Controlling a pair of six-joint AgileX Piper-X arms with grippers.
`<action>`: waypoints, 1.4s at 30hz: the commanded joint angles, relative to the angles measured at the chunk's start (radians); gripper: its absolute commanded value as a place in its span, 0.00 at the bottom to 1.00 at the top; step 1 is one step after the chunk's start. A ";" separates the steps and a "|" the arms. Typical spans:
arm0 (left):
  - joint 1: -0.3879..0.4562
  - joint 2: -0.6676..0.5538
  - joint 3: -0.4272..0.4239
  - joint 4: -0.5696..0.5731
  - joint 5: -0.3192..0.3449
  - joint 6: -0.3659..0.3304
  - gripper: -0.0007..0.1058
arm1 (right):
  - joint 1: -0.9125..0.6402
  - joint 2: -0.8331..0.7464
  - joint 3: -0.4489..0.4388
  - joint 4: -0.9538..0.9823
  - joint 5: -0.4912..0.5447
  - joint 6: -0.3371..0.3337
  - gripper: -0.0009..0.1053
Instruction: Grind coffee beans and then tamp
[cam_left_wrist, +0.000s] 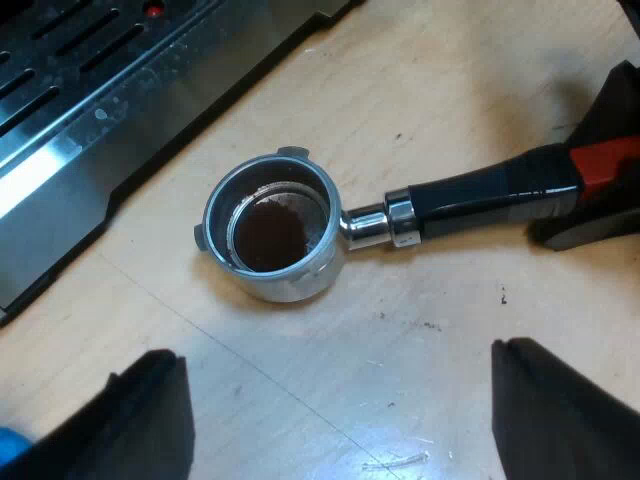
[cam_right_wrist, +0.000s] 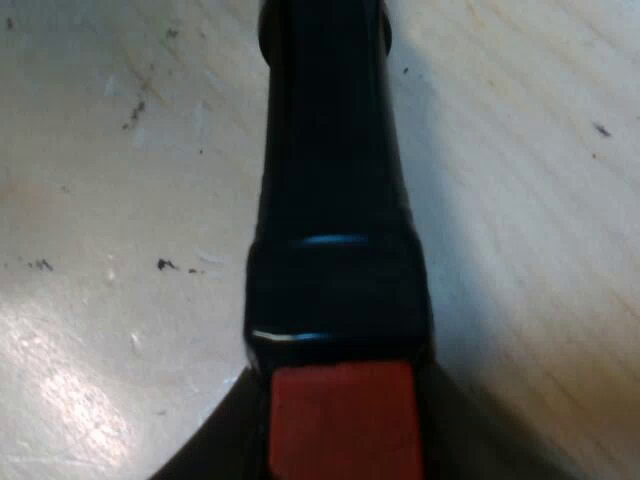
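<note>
The metal holder (cam_left_wrist: 270, 228) lies on the pale wooden table, its basket holding dark ground coffee (cam_left_wrist: 270, 235) lying loose inside. Its dark handle (cam_left_wrist: 480, 197) runs away from the basket to a red end (cam_left_wrist: 605, 165). My left gripper (cam_left_wrist: 340, 425) hovers open above the table near the basket, with nothing between its black fingers (cam_left_wrist: 145, 420). My right gripper (cam_right_wrist: 340, 440) is shut on the handle (cam_right_wrist: 335, 190) at the red end (cam_right_wrist: 340, 420), and it appears as dark shapes around that end (cam_left_wrist: 600, 225).
The espresso machine's steel drip tray (cam_left_wrist: 90, 110) with dark slots stands close beside the basket. Bare table (cam_left_wrist: 400, 330) with a few coffee specks lies between my left fingers and the holder. A bit of something blue (cam_left_wrist: 10, 450) sits beside one left finger.
</note>
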 joint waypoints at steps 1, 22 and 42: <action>-0.005 0.003 -0.003 -0.010 -0.010 0.007 0.62 | -0.002 -0.006 -0.010 0.034 0.012 0.009 0.35; -0.005 0.003 -0.003 -0.049 -0.012 0.007 0.62 | -0.002 -0.072 -0.033 0.247 0.012 0.027 0.50; -0.005 0.003 -0.202 0.129 -0.251 -0.019 0.62 | -0.002 -0.506 -0.159 0.367 0.066 -0.085 0.72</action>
